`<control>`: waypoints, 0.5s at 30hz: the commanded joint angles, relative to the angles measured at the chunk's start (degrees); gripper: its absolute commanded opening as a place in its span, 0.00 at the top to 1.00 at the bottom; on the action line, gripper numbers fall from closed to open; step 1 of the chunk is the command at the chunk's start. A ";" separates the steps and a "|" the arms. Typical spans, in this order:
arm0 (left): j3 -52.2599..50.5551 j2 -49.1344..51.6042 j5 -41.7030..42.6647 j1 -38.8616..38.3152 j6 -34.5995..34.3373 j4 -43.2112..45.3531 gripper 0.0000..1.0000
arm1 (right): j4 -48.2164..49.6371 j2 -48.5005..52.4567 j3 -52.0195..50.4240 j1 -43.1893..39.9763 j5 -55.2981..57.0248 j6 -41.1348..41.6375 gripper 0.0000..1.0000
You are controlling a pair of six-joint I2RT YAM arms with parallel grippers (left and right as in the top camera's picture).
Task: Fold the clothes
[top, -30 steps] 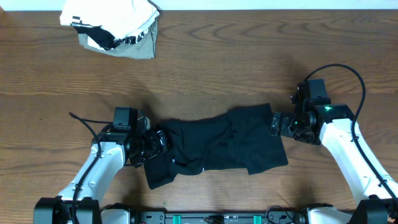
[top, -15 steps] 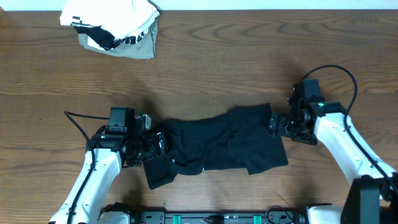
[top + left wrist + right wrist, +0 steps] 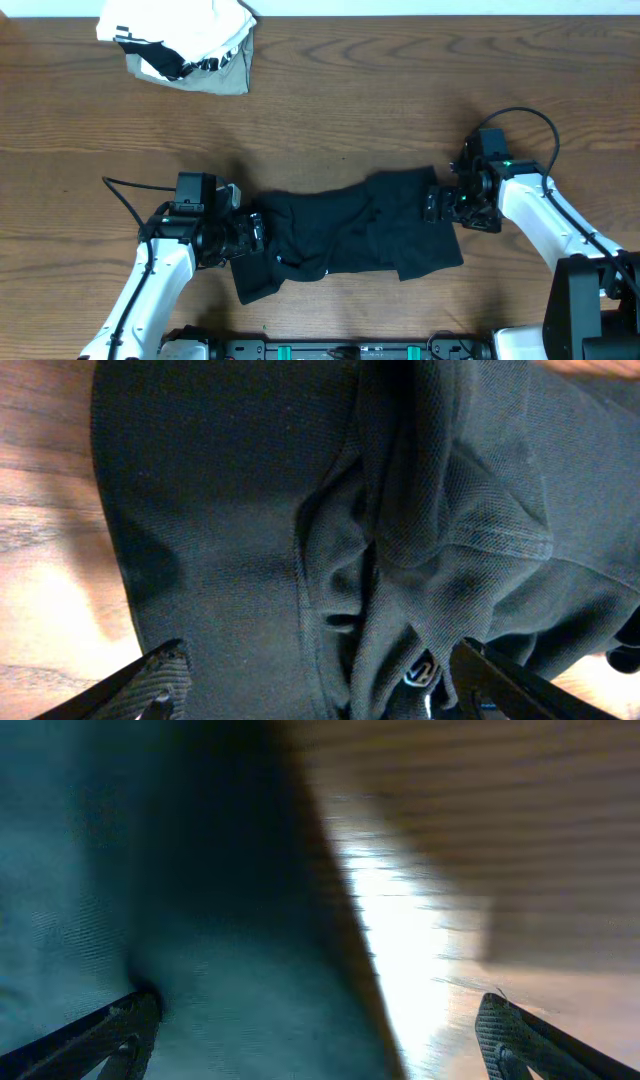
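You're at the grab-both-ends step, so get clean pinches before lifting anything. The plain black soft fabric garment (image 3: 350,235) lies rumpled on the brown wooden counter (image 3: 400,90), near the front edge & between the two arms. It's well apart from the white-and-grey bundle w/ striped trim (image 3: 185,45) at the far left corner.

Left jaws: spread wide, nothing clamped. They sit over the garment's left end. In the left wrist view, cloth fills the whole gap btwn the fingertips (image 3: 160,675), w/ stacked folds & a hem ridge in the middle. Pick one outer edge if you can, not the whole bunch, or it prob won't pull flat.

Right jaws: also spread wide, holding nothing. They straddle the garment's right edge. The right wrist view is blurry, but it shows cloth on one side of the gap & bare wood on the other. Push a bit further onto the fabric before closing, or the pinch may slip off the hem.

Once both hold, I'd draw the ends apart low over the counter to flatten the garment, then fold.
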 commanded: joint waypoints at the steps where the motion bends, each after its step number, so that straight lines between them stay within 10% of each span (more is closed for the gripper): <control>1: 1.11 -0.20 -0.72 0.26 0.74 -0.04 0.15 | 0.26 0.39 -0.39 -0.26 -6.16 -2.69 0.01; 15: 1.11 -0.20 -0.70 0.24 0.74 -0.11 0.15 | 0.28 0.42 -0.46 -0.26 -10.25 -6.01 0.04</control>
